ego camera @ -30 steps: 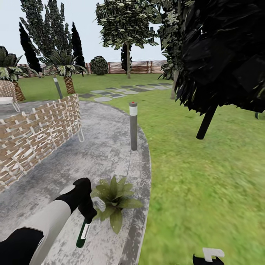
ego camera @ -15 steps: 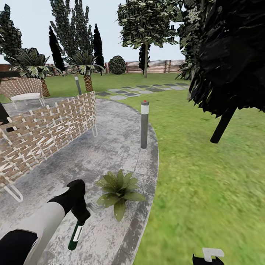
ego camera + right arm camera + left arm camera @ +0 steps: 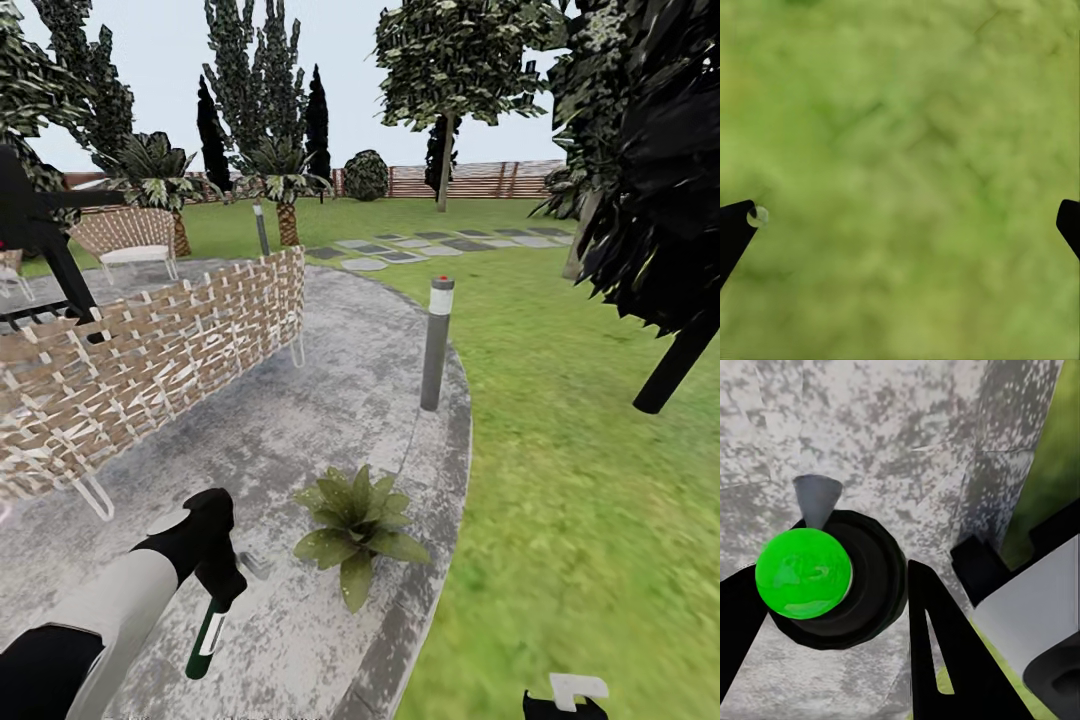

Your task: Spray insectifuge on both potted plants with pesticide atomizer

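The left pincer (image 3: 222, 590) is clenched on the pesticide atomizer (image 3: 208, 640), a slim dark green bottle with a white label. The bottle hangs downward from the fingers over the round grey mottled paved patio (image 3: 300, 420) of the garden. In the left wrist view the bottle shows end-on as a dark round body with a bright green disc (image 3: 804, 573), and a grey cone-shaped nozzle (image 3: 817, 500) sticks out beside it over the mottled paving.

One potted plant (image 3: 358, 520), a low rosette of broad pointed green leaves, stands near the patio's edge, just beside the bottle on the robot's right. Its pot is hidden under the leaves.

The step in hand looks to be spraying this plant. To do it well, the nozzle should face the rosette, not the bare paving it appears to point at now. The bottle should come over the centre of the leaves and sweep across them so the outer leaves are covered too. The grip should stay firm while the wrist turns, since the bottle is thin and held near one end.

The left arm (image 3: 120, 610), white forearm and black wrist, reaches forward and a little inward from the lower left of the head view, wrist bent down.

The right pincer (image 3: 900, 217) is released, its dark fingertips (image 3: 735, 229) wide apart over green lawn (image 3: 580, 500). A grey bollard lamp (image 3: 436, 343) with a red dot stands farther along the patio edge, and a woven wicker seat back (image 3: 150, 360) stands on the left
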You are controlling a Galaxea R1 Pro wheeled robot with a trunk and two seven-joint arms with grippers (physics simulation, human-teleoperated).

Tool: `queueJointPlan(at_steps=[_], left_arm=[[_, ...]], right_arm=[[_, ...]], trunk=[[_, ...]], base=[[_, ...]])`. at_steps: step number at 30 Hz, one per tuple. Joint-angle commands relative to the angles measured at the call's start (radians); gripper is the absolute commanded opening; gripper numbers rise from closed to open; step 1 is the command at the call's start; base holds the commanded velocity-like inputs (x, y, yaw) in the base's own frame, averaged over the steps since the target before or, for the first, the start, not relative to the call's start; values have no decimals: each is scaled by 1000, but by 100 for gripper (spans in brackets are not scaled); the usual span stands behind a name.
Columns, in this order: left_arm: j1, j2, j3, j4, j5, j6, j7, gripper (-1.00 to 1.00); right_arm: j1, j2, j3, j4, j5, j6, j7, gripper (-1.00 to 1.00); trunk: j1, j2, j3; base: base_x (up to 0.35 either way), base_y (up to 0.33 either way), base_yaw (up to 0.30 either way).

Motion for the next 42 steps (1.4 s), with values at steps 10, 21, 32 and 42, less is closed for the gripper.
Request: queueJointPlan(at_steps=[10,21,32,42], left_arm=[[0,-7,-3,-4,-7,8,-9,-100],[-16,-11,-1,-4,-7,11,-10,-100],[-59,-42,-3,-5,-7,13,-21,-100],[-92,-67,-5,-2,-25,11,-24,-100]], right_arm=[[0,0,8,1,-9,-3,-2,100],[0,0,8,1,-9,-3,-2,100],[0,0,7,1,-9,-3,-2,100],[0,-4,8,2,-8,-3,-2,100]], trunk=[[0,0,-1],[0,0,-1],[0,0,-1],[0,0,-1]], base=[[113,-156,48],[53,-267,17],[157,-220,259],[215,-182,124]])
